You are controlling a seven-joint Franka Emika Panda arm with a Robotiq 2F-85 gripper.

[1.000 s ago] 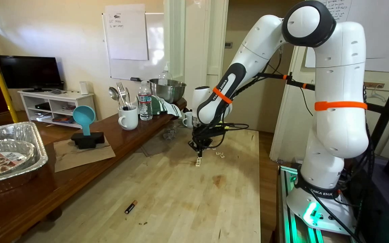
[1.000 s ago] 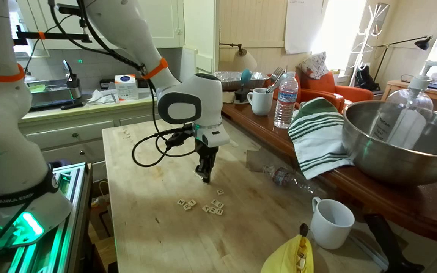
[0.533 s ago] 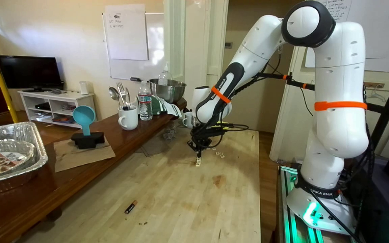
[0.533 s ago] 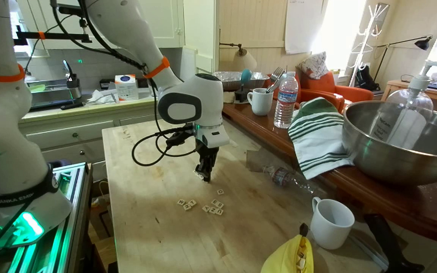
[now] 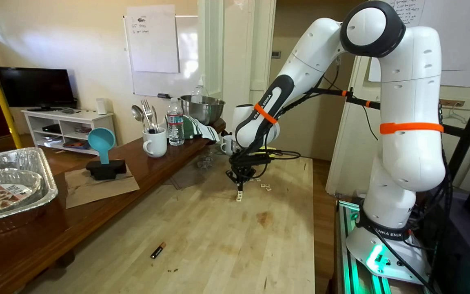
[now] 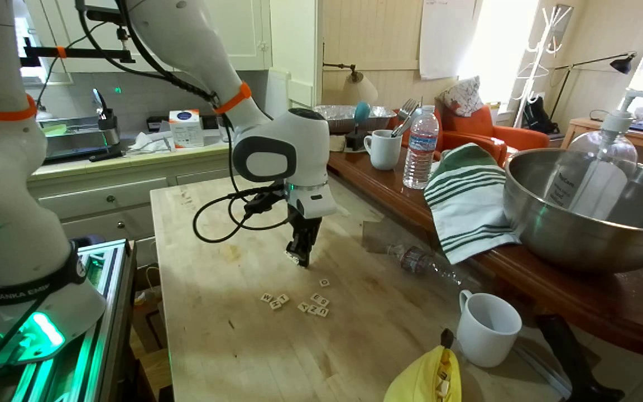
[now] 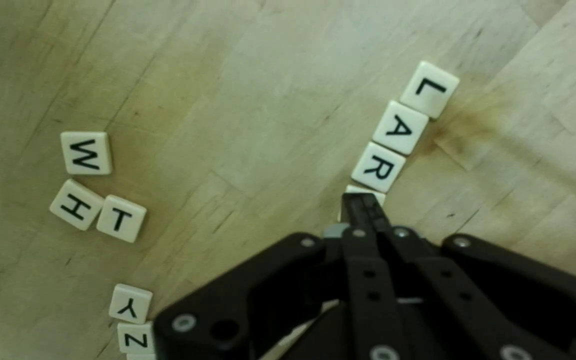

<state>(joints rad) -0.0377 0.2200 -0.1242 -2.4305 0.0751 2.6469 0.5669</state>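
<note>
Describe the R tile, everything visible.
The R tile is a square, off-white, plastic-looking piece with a black R. It lies flat, face up, on the wooden table, in a row between the A tile and a partly hidden tile, nearly or just touching both. The closed fingers sit clear of it.

**L tile (image 7: pixel 429 90), A tile (image 7: pixel 400 127) and R tile (image 7: pixel 378 166) are lying in a row**

All three are lying flat, face up on the bench (image 7: pixel 278 125), cream squares with black letters. The L tile is sitting slightly out of line, touching the A tile, which is resting against the R tile. Just beyond, a fourth tile (image 7: pixel 363 189) is peeking out, its letter hidden from me.
</note>
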